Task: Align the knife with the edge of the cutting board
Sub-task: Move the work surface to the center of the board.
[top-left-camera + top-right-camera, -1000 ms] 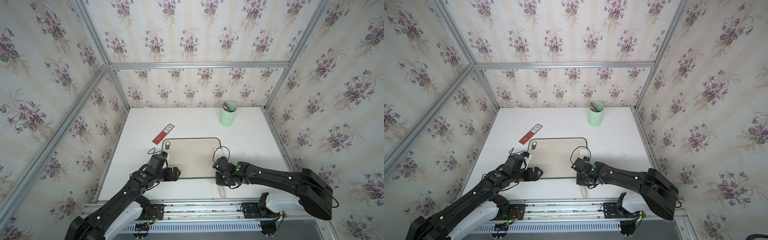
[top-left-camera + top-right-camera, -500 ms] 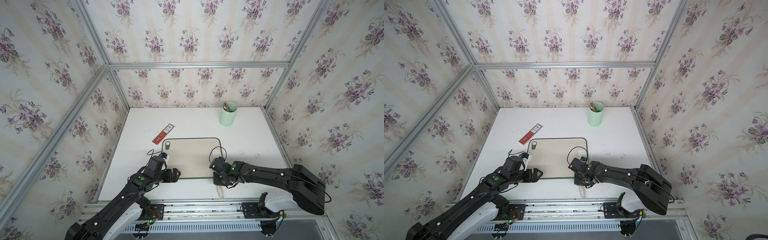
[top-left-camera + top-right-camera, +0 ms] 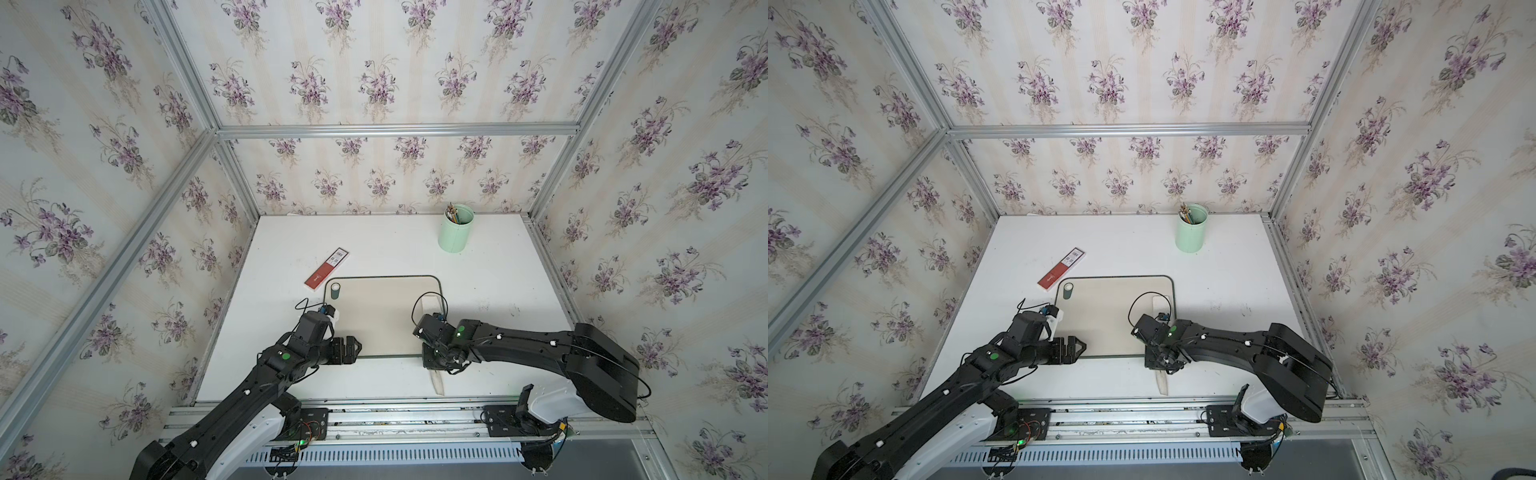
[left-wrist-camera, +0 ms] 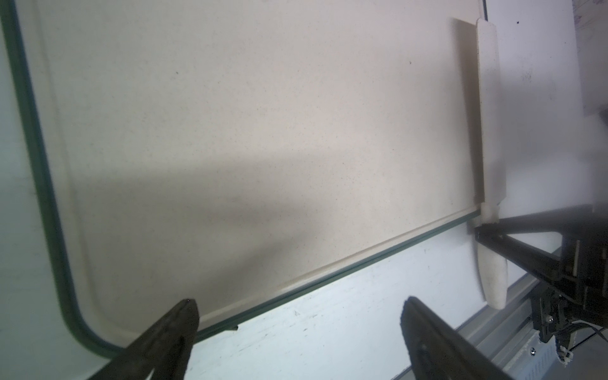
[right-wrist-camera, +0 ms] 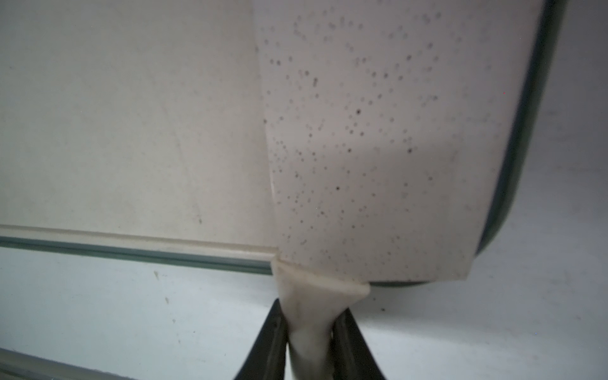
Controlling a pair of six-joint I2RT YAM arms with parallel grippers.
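Black left gripper (image 3: 350, 348), fingers spread and empty at the beige cutting board's (image 3: 382, 316) near-left corner; cream knife (image 5: 378, 148), blade over the board beside its right rim, handle pinched in my right gripper (image 5: 311, 332); final squaring, I judge, then a gentle release.

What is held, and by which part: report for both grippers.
The right gripper is shut on the knife, clamping its slim handle just behind the blade. The left gripper is open and holds nothing.
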